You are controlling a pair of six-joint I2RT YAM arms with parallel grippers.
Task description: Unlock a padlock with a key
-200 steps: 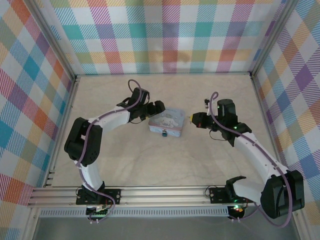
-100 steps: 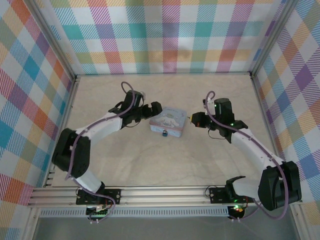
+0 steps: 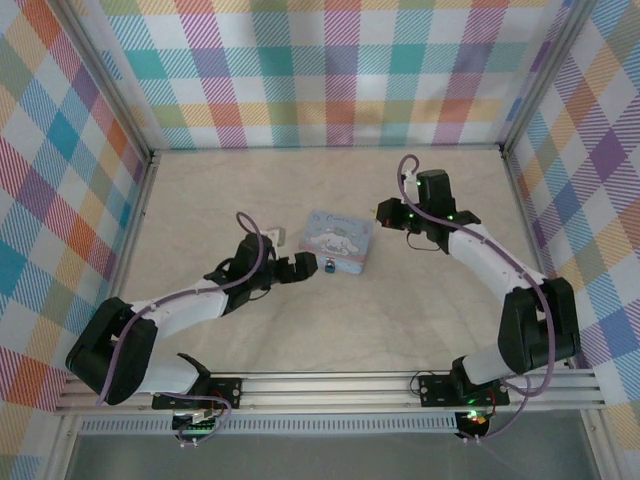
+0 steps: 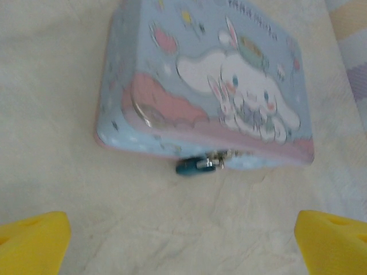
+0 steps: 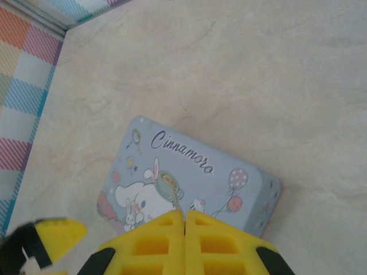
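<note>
Looked like lining-up time: left gripper (image 3: pixel 305 266) spread wide facing the padlock (image 4: pixel 192 166), right gripper (image 5: pixel 184 220) pinched shut over the tin (image 5: pixel 229 183) — steadying the padlock seemed next.

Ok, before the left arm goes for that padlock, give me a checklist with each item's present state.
1. Left gripper open: ok, its yellow fingers stand wide apart.
2. Padlock in sight ahead of the left gripper: ok, it hangs at the front edge of the tin.
3. Padlock free of both grippers: ok, nothing touches it.
4. Tin flat on the table, lid shut: ok.
5. Right gripper shut: ok.
6. Key in the right gripper: cannot tell, the closed fingers hide whatever is between them.
</note>
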